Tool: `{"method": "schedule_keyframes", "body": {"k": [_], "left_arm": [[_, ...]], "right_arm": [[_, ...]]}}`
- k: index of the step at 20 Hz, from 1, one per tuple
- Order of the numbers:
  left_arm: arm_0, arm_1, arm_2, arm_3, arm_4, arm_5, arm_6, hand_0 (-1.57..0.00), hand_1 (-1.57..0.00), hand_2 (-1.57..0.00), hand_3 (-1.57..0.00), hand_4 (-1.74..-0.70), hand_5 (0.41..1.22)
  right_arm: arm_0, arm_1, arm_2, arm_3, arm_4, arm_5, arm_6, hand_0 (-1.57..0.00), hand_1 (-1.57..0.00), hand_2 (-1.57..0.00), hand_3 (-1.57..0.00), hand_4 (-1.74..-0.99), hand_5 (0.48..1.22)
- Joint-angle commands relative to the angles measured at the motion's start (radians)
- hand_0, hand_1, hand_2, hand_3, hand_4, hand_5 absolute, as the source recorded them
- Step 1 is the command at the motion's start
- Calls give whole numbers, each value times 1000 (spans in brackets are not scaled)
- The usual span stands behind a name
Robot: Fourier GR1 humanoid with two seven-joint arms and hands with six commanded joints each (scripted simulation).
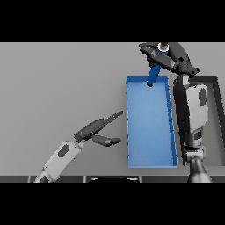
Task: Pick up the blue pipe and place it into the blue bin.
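Note:
My right hand is at the far end of the blue bin, its fingers curled round the blue pipe. The pipe hangs tilted, its lower end just over the bin's far rim and its light upper end showing between the fingers. The bin is a long open rectangle with nothing visible inside. My left hand rests open over the table to the left of the bin, fingers stretched toward it, touching nothing.
A dark frame lies on the table right of the bin, partly hidden by my right forearm. Grey table surface stretches to the left.

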Motion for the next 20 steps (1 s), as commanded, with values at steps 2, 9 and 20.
{"method": "schedule_keyframes", "body": {"k": [2,9,20], "left_arm": [[-2,12,7,-4,6,-7,-10,1,1,1,1,-824,462],[2,15,6,-29,18,-11,2,1,1,1,1,-827,470],[11,19,2,-33,13,-9,4,1,1,1,1,-830,476]], "right_arm": [[52,4,-19,29,21,-8,-3,-1571,-1571,-1571,-1571,-1499,1221],[280,18,3,12,128,-118,95,-1571,-1571,-1571,-1571,-1499,1221],[409,-268,532,102,-236,-430,95,-1172,-1106,-1066,-646,-1477,1178]]}}
